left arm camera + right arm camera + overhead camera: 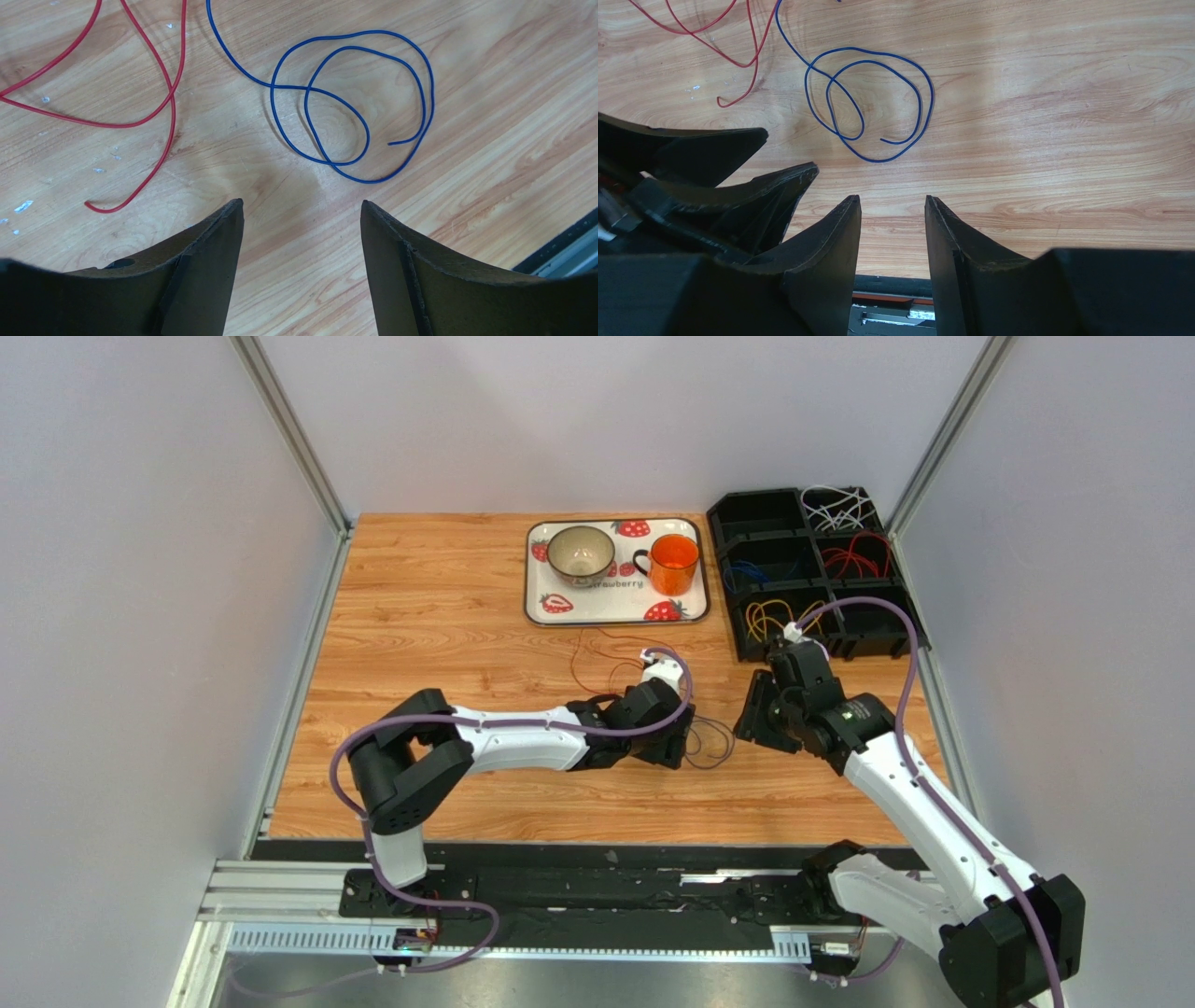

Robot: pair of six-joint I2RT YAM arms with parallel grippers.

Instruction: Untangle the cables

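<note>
My left gripper hangs low over the wooden table. Its two fingers are spread apart and there is nothing between them. My right gripper is close beside it. Its fingers are apart too, with only wood showing in the gap. Neither one touches a cable.

Just past my fingertips lies the blue cable. It is curled in two loops, flat on the wood. Next to it lies the red cable, bent in big curves, with one end loose on the table.

Far back sits a tray with a bowl and an orange cup on it. Beside the tray is a black box. It has more cables in its little rooms, white, red, blue and yellow.
</note>
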